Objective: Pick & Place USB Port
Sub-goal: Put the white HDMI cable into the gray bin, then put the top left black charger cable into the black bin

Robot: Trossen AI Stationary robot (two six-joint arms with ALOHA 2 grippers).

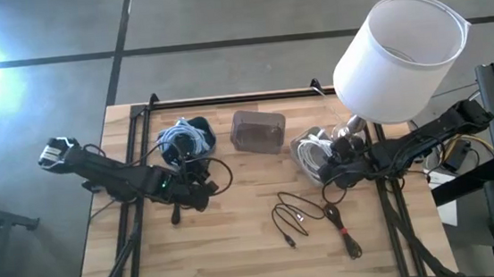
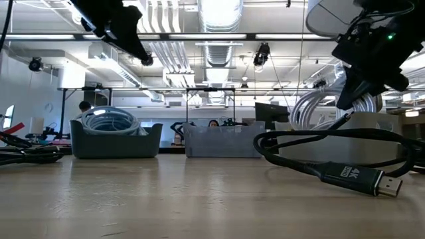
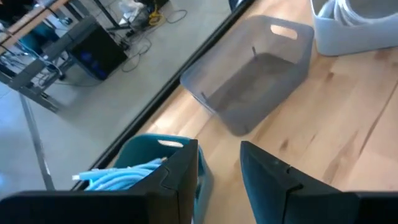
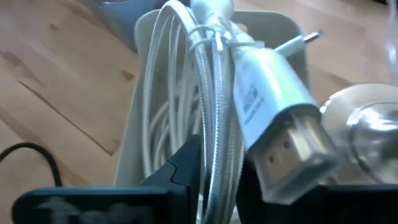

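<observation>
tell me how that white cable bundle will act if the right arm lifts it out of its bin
The white cable is probably floppy: its loops sag between the right gripper's fingers. The heavy-looking plug may swing. Loops could snag on the white bin rim.

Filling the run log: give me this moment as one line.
right hand: shut on white cable over white bin | left hand: open, empty, above table near blue bin

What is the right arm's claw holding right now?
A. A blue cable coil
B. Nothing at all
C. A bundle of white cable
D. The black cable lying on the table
C: in the right wrist view the right claw is closed around the white cable bundle, above the white bin.
</observation>
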